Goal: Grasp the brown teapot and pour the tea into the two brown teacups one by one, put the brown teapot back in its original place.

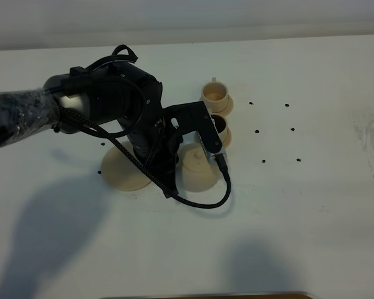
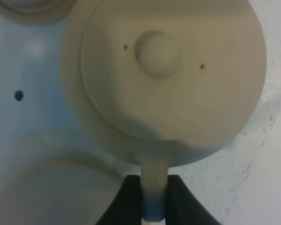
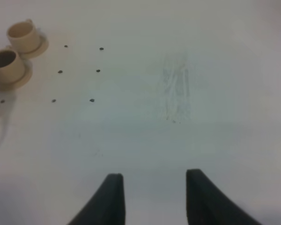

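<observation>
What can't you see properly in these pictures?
- Spout of the teapot: in the high view the left arm covers it; the left wrist view shows only the blurred top.
- The left claw: in the high view, hidden under its own arm.
- The big saucer: high view, partly under the arm.
- The right claw: outside the high view.
</observation>
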You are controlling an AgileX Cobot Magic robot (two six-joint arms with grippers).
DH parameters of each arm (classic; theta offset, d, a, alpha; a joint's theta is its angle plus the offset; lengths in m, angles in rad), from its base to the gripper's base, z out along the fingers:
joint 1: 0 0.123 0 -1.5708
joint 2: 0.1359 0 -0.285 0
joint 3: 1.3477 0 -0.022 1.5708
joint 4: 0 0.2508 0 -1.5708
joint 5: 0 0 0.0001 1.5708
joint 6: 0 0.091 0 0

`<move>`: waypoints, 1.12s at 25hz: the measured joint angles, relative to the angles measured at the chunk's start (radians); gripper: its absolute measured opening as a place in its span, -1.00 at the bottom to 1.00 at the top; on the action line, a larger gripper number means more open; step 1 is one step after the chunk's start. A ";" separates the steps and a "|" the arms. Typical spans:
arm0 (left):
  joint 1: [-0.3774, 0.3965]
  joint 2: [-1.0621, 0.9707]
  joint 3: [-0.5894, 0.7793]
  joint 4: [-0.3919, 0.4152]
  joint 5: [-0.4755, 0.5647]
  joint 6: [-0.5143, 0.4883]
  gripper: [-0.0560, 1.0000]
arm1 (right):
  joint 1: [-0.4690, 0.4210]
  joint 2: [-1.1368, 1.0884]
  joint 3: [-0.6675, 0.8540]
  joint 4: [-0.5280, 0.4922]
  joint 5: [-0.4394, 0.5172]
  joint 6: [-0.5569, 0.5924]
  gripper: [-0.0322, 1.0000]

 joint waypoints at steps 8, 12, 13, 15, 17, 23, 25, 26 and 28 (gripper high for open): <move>0.000 -0.026 0.001 -0.001 -0.019 0.000 -0.58 | 0.000 0.000 0.000 0.000 0.000 0.000 -0.35; 0.000 -0.095 0.001 0.049 -0.057 -0.002 -0.58 | 0.000 0.000 0.000 0.000 0.000 0.000 -0.35; 0.001 -0.109 0.001 0.072 -0.065 -0.006 -0.58 | 0.000 0.000 0.000 0.000 0.000 0.000 -0.35; 0.008 -0.122 -0.012 0.107 -0.071 -0.014 -0.58 | 0.000 0.000 0.000 0.000 0.000 0.000 -0.35; 0.023 -0.123 -0.031 0.139 -0.077 -0.019 -0.58 | 0.000 0.000 0.000 0.000 0.000 0.000 -0.35; 0.084 -0.122 -0.048 0.213 -0.138 -0.027 -0.58 | 0.000 0.000 0.000 0.000 0.000 0.000 -0.35; 0.109 -0.122 -0.048 0.218 -0.153 -0.027 -0.58 | 0.000 0.000 0.000 0.000 0.000 0.000 -0.35; 0.119 -0.122 -0.048 0.220 -0.167 -0.027 -0.58 | 0.000 0.000 0.000 0.000 0.000 0.000 -0.35; 0.135 -0.121 -0.048 0.234 -0.194 -0.027 -0.58 | 0.000 0.000 0.000 0.000 0.000 0.000 -0.35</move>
